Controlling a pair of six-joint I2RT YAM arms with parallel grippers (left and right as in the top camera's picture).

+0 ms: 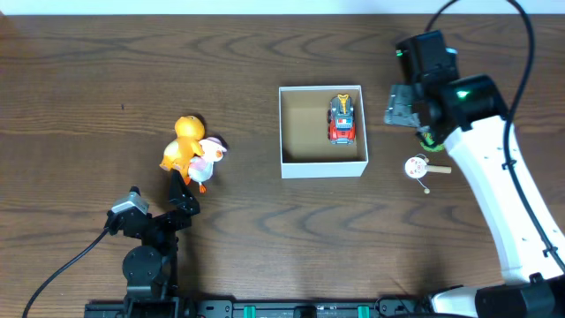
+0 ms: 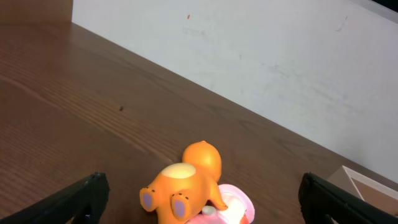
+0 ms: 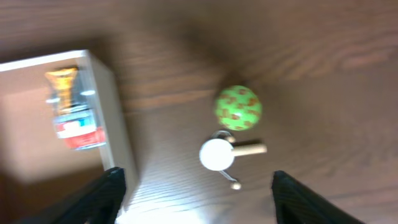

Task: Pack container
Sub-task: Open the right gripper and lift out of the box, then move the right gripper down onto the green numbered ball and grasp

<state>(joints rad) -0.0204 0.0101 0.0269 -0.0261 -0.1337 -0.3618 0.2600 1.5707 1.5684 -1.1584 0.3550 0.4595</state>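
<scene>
A: What is sitting nearest to the camera?

B: The right gripper (image 1: 404, 104) is hanging above the table (image 1: 88, 88), highest of all. Its fingers (image 3: 102, 196) are standing wide apart and are holding nothing.

A: Where is the container lying?

B: The container (image 1: 323, 166) is lying in the middle of the table. In the overhead view it is just left of the right gripper, not under it. In the right wrist view its white wall is showing beside the left finger. A red truck (image 1: 342, 119) is lying inside, near the right wall.

A: What is lying under the gripper, then?

B: A green ball (image 3: 238, 107) and a white disc (image 3: 216, 154) with a small stick are lying on the table, near each other.

A: And the left gripper?

B: The left gripper (image 1: 181, 190) is also standing open and empty. An orange toy (image 1: 184, 141) and a pink toy (image 1: 208, 159) are lying touching each other just in front of it. The container is lying well apart from it, to its right.
</scene>
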